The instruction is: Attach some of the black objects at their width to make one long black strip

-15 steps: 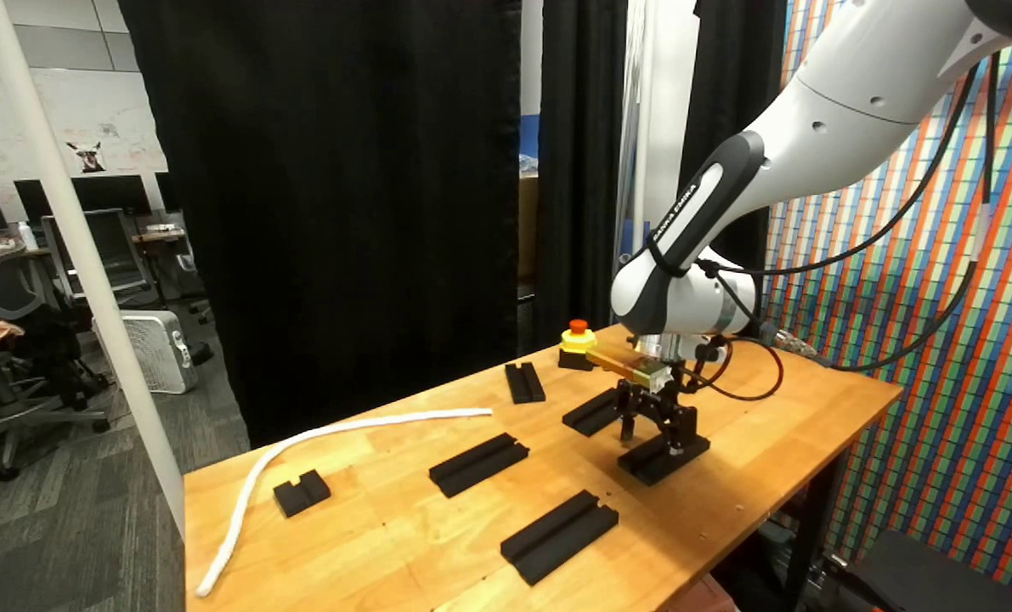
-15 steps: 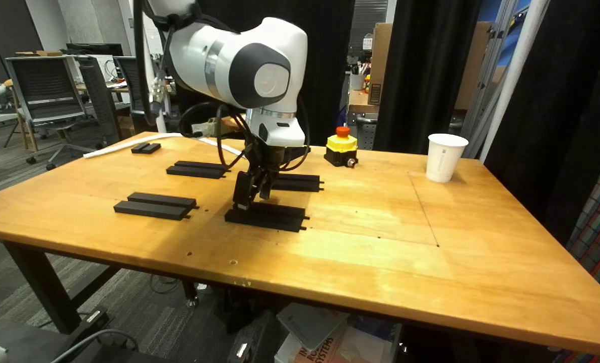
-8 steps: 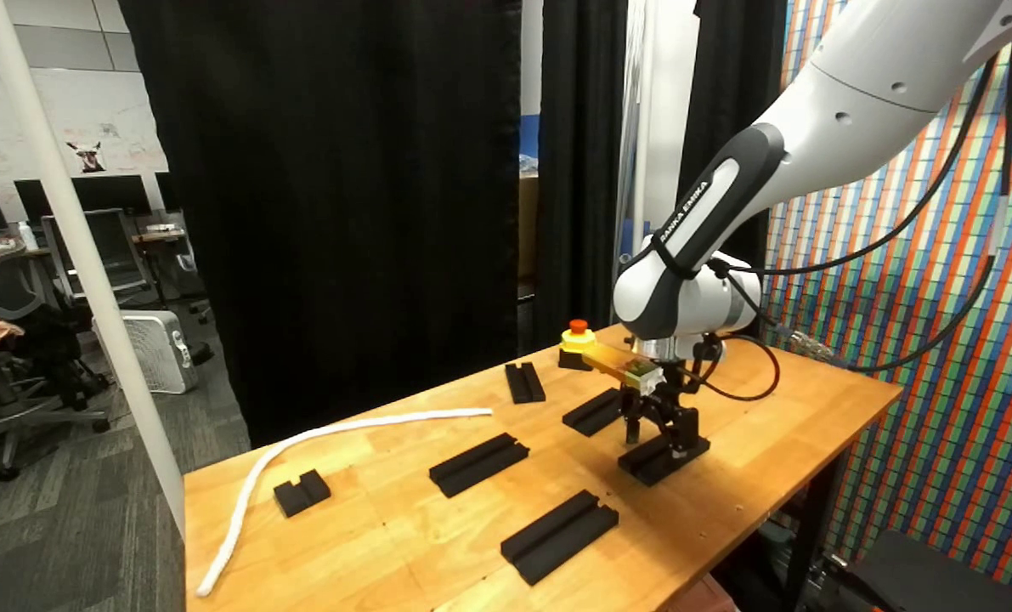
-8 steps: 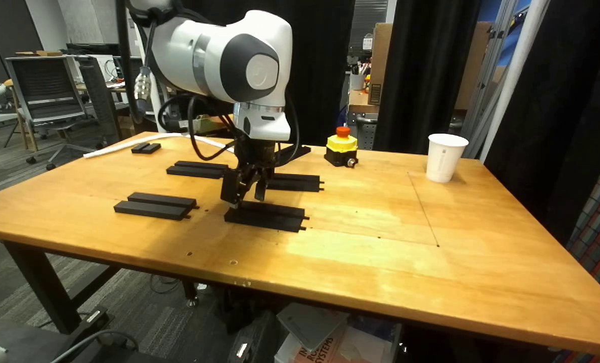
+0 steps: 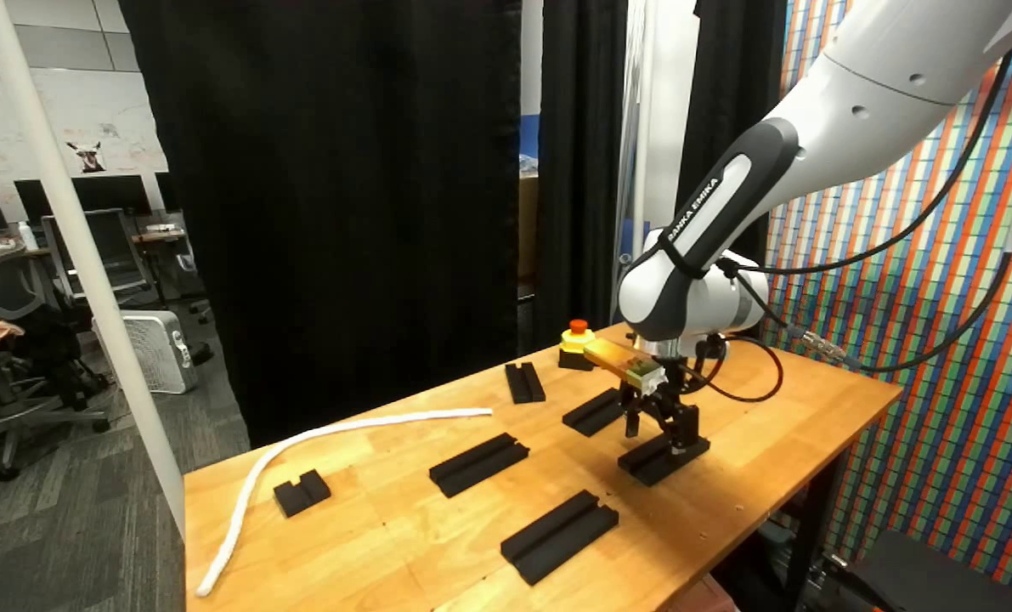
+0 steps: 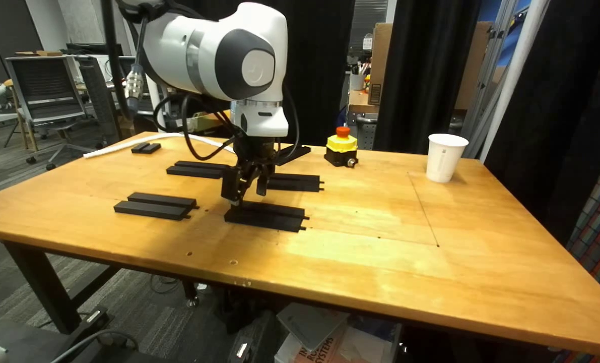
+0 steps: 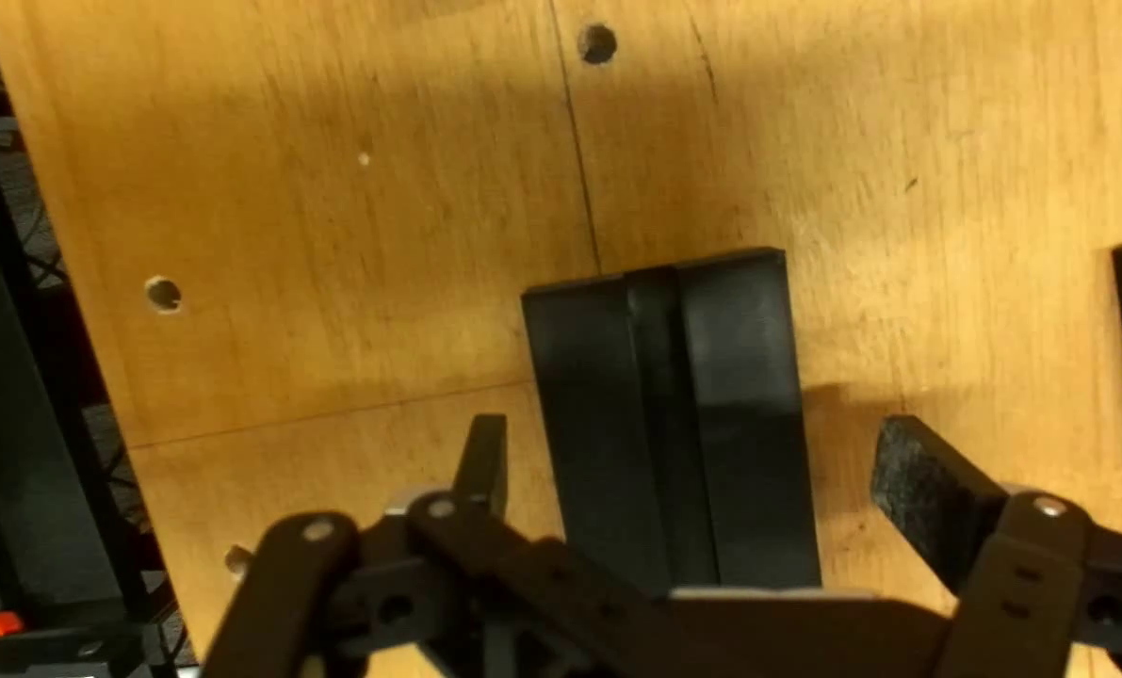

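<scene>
1. Nearest, mid-frame in the wrist view, the gripper (image 7: 692, 461) holds nothing, its jaws wide apart on either side of a grooved black bar (image 7: 671, 414); grasping it looks next.
2. In an exterior view, a second bar (image 6: 154, 205) lies left of centre; farther back, a third bar (image 6: 295, 182) at centre, a fourth bar (image 6: 194, 170) left of it. None are joined: all the attaching seems left.
3. The nearest bar is flat, matte, channelled lengthwise, two small pegs (image 6: 303, 228) at one end; the others look much the same.

Place: a robotics lab, part office, where you work.
Robot arm (image 5: 837, 144): reaches over your wooden worktable (image 6: 370, 272).
Black curtains (image 5: 327, 212): hang behind that table.
Office chairs (image 5: 121, 251): stand near monitors (image 5: 119, 194) and a whiteboard (image 5: 115, 110).
</scene>
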